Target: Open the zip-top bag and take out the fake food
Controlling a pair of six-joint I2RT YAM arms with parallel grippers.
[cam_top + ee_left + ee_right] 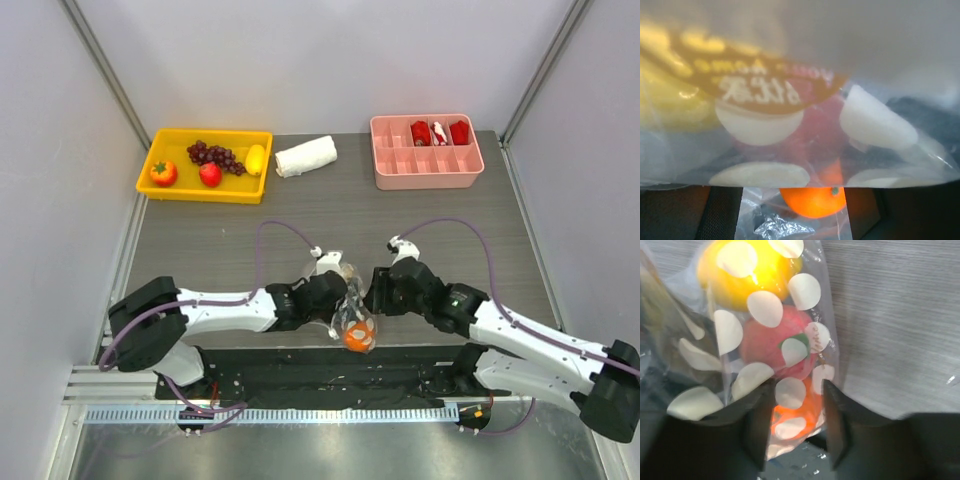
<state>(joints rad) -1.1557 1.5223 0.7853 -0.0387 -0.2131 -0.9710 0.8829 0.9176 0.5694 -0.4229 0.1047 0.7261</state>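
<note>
Zip-top bag (351, 300) sits between the two claws near the front edge of the counter (330, 215), with its lower end sagging toward the arm bases. Whether it hangs or rests on the surface cannot be told.

Seen from the right wrist, the right claw (797, 405) stands partly apart. A dotted strip of the bag passes through the gap, and neither finger is pressed onto it. Inside the bag the fake food is stacked in a row: a yellow fruit (747, 272) farthest from that claw, a red fruit (767, 347) in the middle and an orange fruit (790, 422) right at the fingers.

The left claw (337, 292) is just beside the bag's upper part. In its own view the plastic lies over the lens and blurs almost everything. Only dark shapes low at either side suggest fingers held wide, with the orange fruit showing between them. Whether the film touches those fingers cannot be made out
</note>
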